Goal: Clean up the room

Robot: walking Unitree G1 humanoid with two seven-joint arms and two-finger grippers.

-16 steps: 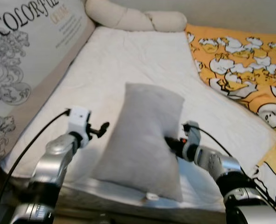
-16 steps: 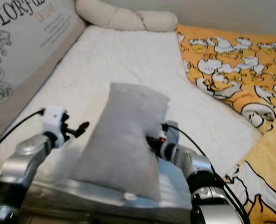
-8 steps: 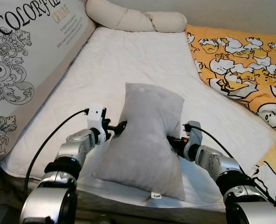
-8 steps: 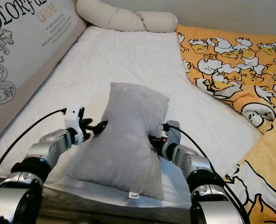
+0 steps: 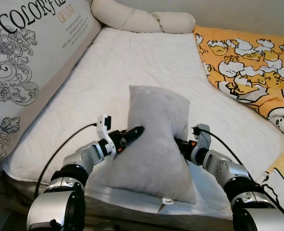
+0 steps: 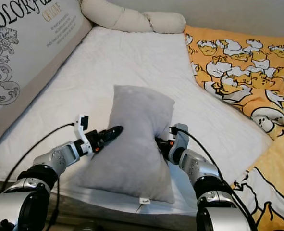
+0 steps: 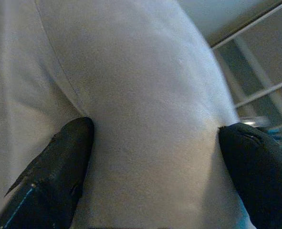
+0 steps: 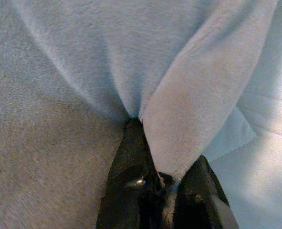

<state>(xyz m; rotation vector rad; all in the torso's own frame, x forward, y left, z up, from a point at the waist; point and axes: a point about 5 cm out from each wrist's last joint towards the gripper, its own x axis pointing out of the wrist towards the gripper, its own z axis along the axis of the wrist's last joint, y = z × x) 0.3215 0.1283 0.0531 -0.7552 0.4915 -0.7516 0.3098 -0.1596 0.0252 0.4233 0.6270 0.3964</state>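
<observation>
1. I stood at the near edge of the white quilted mattress (image 5: 146,62), and the grey rectangular plush pillow (image 5: 154,139) was upright on its near part, between my two arms, with a small white label at its near lower corner.

2. My right gripper (image 5: 182,146) was at the right edge of the pillow, about halfway up. In the right wrist view its two black fingers (image 8: 126,181) were pressed together on a fold of the grey fabric, so they were pinching the pillow.

3. My left gripper (image 5: 132,134) was at the left side of the pillow, with one finger lying on the front face. In the left wrist view its two black fingers (image 7: 59,167) were spread wide, and the grey pillow bulged between them; both fingers touched the fabric, one on each side.

4. To the left of the mattress stood a large pale headboard cushion (image 5: 26,57) with black curly ornaments and printed letters.

5. At the far end of the mattress lay a long cream knotted bolster (image 5: 142,19).

6. To the right lay an orange blanket with white cartoon ducks (image 5: 247,72), and its edge touched the right side of the mattress.

7. A black cable ran from each of my wrists back along the silver arm.
</observation>
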